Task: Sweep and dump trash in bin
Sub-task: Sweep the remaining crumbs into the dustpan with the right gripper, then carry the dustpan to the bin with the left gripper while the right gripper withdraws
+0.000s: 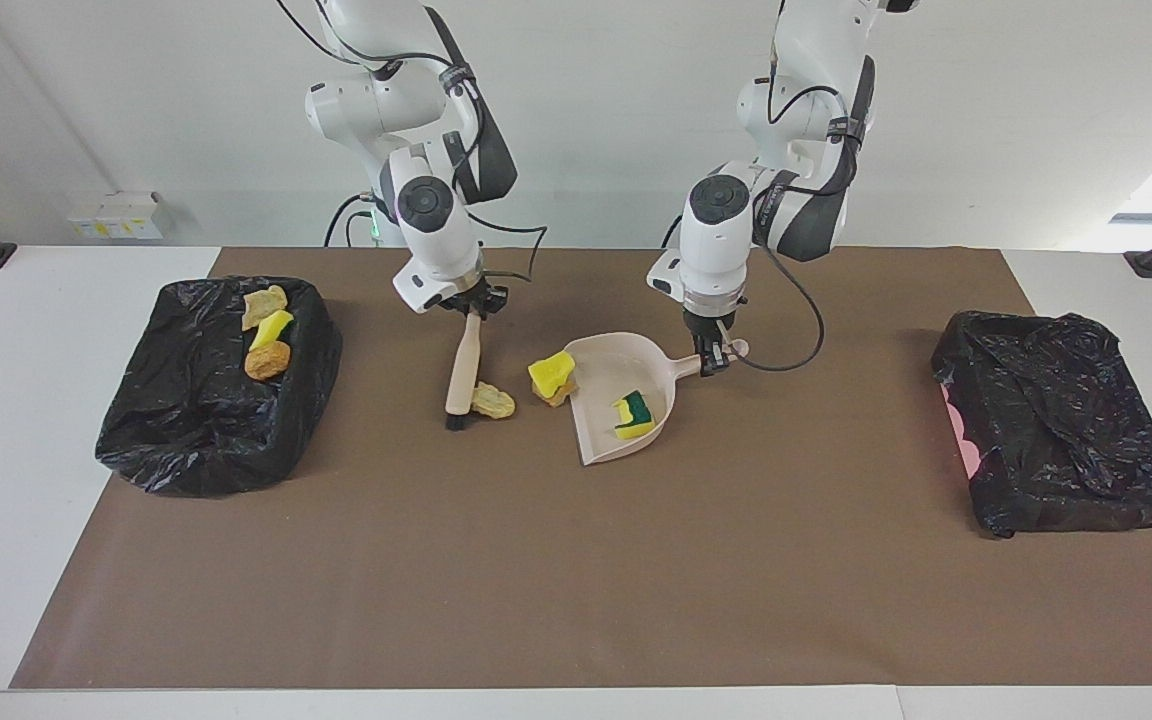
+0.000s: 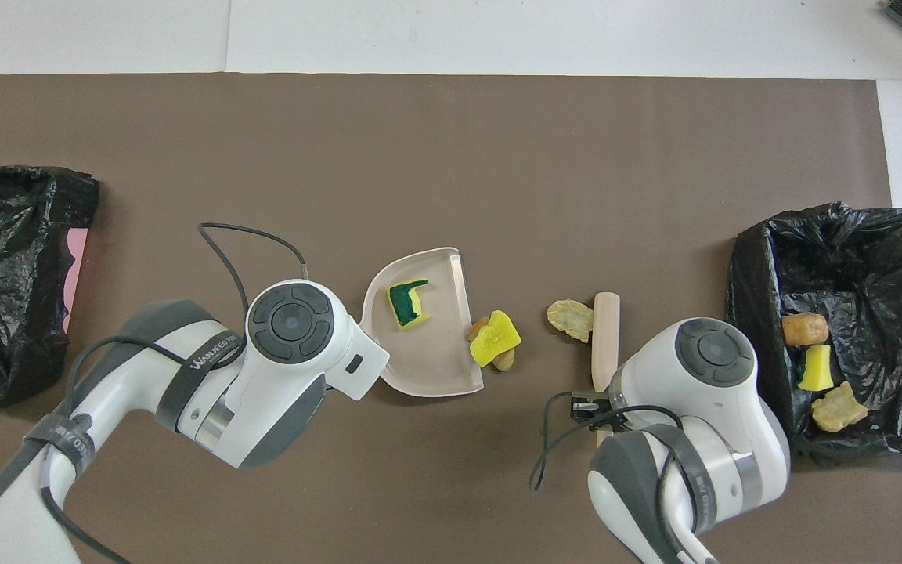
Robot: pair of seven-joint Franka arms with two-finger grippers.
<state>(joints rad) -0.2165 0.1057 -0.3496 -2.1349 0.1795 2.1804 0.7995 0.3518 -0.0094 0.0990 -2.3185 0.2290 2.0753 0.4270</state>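
Seven bits of trash are in view. A yellow-and-green sponge (image 1: pixel 634 414) already lies inside the beige dustpan (image 1: pixel 604 440). A yellow sponge chunk (image 1: pixel 551 371) sits on a tan lump (image 1: pixel 556 396) right at the pan's open lip, and a pale rock-like lump (image 1: pixel 493 401) lies touching the brush's black bristles (image 1: pixel 456 421), toward the right arm's end from the pan. Three more pieces (image 1: pixel 267 333) rest in the black-lined bin (image 1: pixel 206 440) at that end of the tabletop.

The brush (image 1: pixel 463 370) lies nearly flat, its handle pinched by the right end effector (image 1: pixel 466 305). The left end effector (image 1: pixel 714 362) is clamped on the dustpan's handle. The coming stroke likely runs from the brush toward the pan mouth, across the brush's long axis. A second black-lined bin (image 1: pixel 1056 430) stands at the left arm's end.
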